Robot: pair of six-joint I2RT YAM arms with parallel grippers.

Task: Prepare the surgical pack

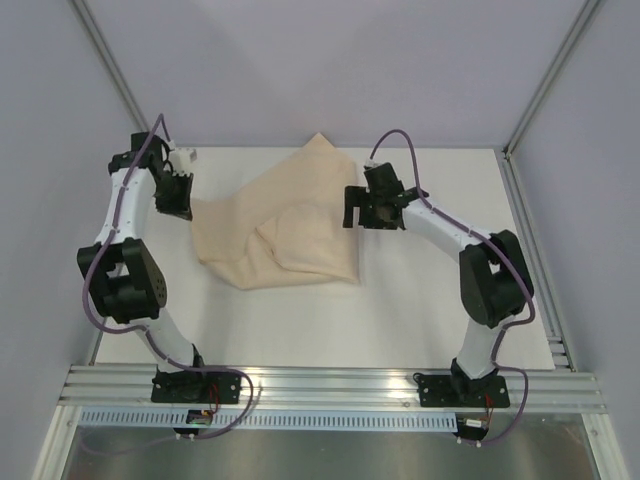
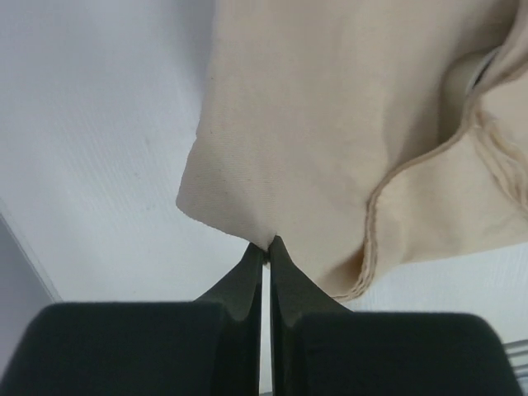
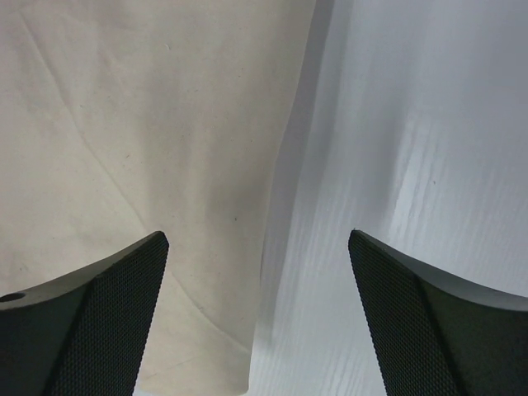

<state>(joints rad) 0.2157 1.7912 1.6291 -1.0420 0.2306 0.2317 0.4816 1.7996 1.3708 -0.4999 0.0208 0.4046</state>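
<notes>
On table, left fingers pinch cloth

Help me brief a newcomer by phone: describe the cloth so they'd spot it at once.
Toward the far middle of the white table lies a large beige cloth, rumpled and folded over itself. The left fingers pinch its left edge, and the open right fingers hover above its right edge. It is the only soft, beige thing in view.
</notes>
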